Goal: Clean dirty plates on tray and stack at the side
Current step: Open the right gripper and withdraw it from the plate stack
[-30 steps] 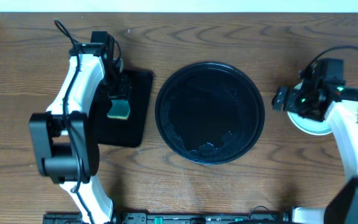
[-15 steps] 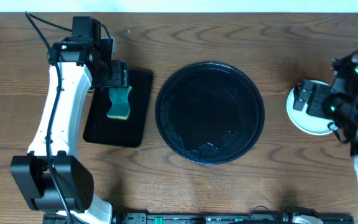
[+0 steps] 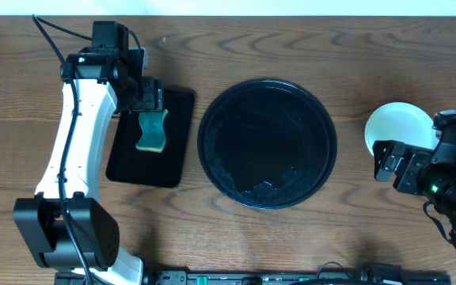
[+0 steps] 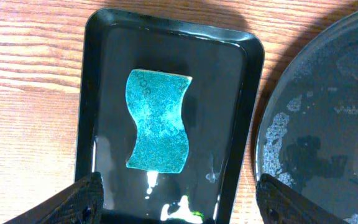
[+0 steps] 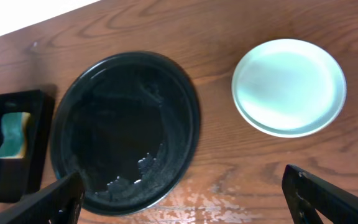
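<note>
Pulling back from the plates (image 5: 289, 87) — right gripper (image 5: 180, 180) spread wide, empty.
They sit stacked on the table (image 5: 185, 25) beside the round tray (image 5: 123, 134), now bare; left gripper (image 4: 179, 186) hangs wide above the dropped sponge (image 4: 159, 127) — task looks done.

The table (image 3: 275, 47) is brown wood with plain grain and a low sheen. On it the round tray (image 3: 244, 134) is glossy black, seemingly plastic, its floor filmed with wet streaks and pale speckles. Just beside the tray, the small rectangular tray (image 4: 229, 124) is the same glossy black with bright wet glints. In it lies a sponge (image 4: 158, 121), teal, rough and pitted. Well apart from the round tray, the plates (image 5: 289, 87) are smooth, pale mint, softly shiny.
</note>
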You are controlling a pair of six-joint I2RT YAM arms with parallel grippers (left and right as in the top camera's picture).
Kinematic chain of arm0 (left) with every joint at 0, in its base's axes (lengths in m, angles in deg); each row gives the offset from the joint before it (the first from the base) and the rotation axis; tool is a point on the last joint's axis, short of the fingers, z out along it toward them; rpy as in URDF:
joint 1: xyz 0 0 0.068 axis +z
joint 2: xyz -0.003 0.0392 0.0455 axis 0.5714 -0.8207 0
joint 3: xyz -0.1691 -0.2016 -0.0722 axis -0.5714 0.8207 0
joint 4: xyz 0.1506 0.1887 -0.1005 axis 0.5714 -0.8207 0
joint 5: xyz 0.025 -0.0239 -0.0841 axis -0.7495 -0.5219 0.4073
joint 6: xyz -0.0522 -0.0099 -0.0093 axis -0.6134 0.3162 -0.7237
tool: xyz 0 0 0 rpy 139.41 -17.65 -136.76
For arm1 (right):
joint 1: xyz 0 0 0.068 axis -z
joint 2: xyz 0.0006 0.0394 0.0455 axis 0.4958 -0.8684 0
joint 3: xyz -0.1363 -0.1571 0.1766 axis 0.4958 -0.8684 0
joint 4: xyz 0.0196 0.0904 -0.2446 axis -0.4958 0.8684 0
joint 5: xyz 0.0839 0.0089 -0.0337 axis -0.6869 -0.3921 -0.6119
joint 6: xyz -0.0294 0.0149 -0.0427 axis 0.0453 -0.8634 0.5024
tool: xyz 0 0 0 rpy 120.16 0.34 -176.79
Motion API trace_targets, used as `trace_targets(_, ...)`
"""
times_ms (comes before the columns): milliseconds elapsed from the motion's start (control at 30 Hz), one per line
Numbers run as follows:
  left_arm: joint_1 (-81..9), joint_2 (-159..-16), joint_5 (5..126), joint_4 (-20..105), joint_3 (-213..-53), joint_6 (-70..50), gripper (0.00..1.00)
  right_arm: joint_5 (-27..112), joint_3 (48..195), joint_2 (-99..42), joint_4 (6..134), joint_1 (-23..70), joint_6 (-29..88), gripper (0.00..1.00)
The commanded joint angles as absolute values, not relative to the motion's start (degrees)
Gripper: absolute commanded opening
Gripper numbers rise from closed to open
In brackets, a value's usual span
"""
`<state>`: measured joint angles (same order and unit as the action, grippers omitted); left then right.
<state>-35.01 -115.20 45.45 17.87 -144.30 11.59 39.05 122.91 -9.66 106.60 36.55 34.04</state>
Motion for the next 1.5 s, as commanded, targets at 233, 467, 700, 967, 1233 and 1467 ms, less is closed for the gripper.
trace_targets(233, -35.04, -115.53, 46.15, 17.72, -144.80, 11.37, 0.79, 40.87, 116.99, -6.25, 93.25, 35.18, 45.52, 0.99)
trace_targets(467, -35.04, -115.53, 46.15, 17.72, -144.80, 11.37, 0.79, 40.87, 90.52, 7.73, 63.17, 30.52, 48.16, 0.99)
trace_targets(700, -35.04, -115.53, 46.15, 17.72, -144.80, 11.37, 0.79, 41.66, 63.94, 22.66, 38.06, 26.94, 48.16, 0.99)
trace_targets(967, -35.04, -115.53, 46.15, 17.72, -144.80, 11.37, 0.79, 45.02, 47.92, 39.43, 34.21, 25.23, 48.14, 0.99)
trace_targets(1233, -35.04, -115.53, 46.15, 17.72, -144.80, 11.37, 0.79, 45.24, 47.92, 41.70, 40.99, 25.12, 48.12, 0.99)
trace_targets(1467, -35.04, -115.53, 46.15, 17.72, -144.80, 11.37, 0.79, 45.17, 47.92, 41.66, 41.16, 25.14, 46.41, 0.99)
